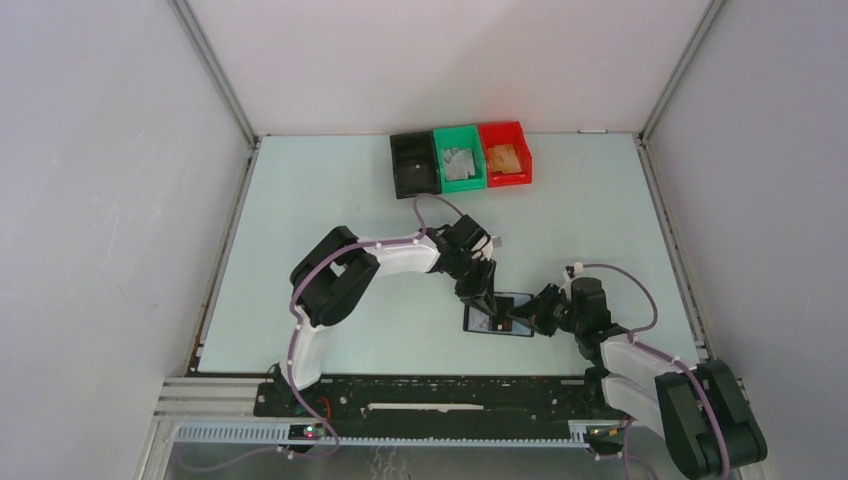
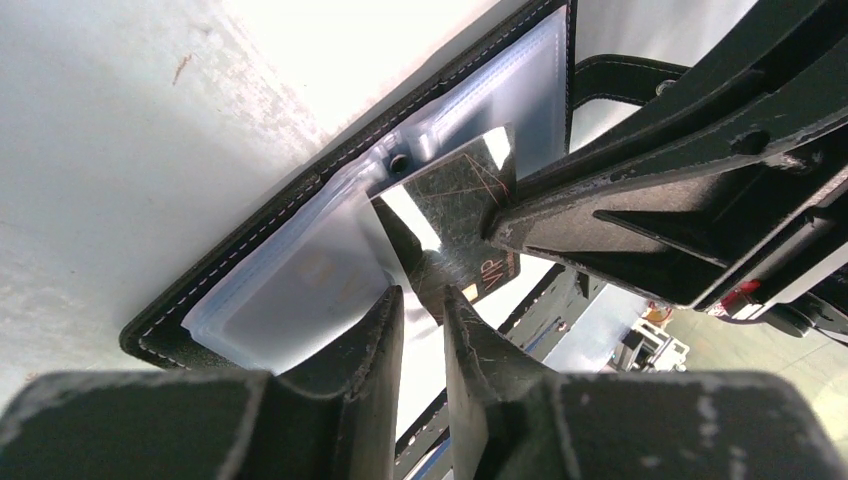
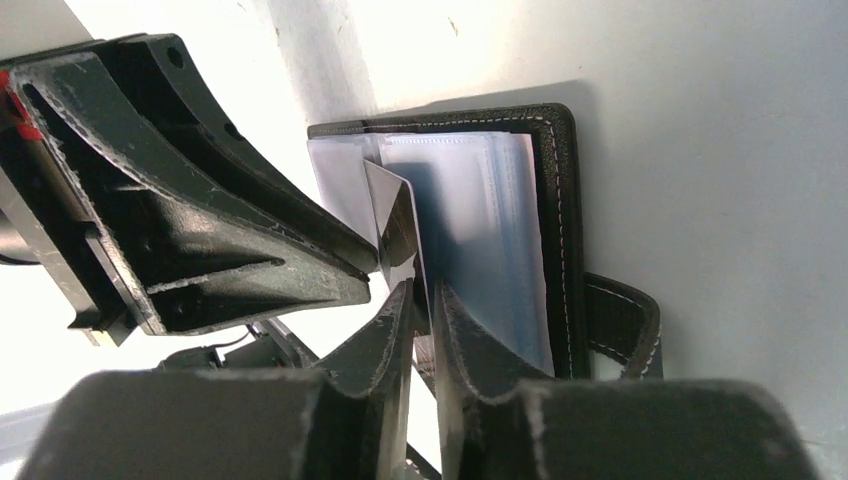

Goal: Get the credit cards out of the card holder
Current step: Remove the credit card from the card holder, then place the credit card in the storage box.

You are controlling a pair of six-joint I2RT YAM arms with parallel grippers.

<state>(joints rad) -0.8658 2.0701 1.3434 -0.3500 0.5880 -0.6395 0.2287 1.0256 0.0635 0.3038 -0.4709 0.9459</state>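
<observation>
The black card holder [image 1: 478,322] lies open on the table between both arms, its clear sleeves [image 2: 300,280] facing up. A dark glossy credit card [image 2: 455,205] marked "VIP" stands tilted up out of the sleeves. My right gripper [image 3: 422,290] is shut on this card [image 3: 398,225], one fingertip on each face. My left gripper [image 2: 422,295] points down at the holder with its jaws a little apart around the card's lower corner and a sleeve edge. Its fingers [image 3: 230,230] touch the card's left side. From above, left gripper [image 1: 490,310] and right gripper [image 1: 524,320] meet over the holder.
Three small bins stand in a row at the back: black [image 1: 397,165], green [image 1: 457,131] holding grey cards, and red [image 1: 502,127] holding orange cards. The holder's strap tab [image 3: 625,320] sticks out on its right edge. White walls enclose the table on three sides.
</observation>
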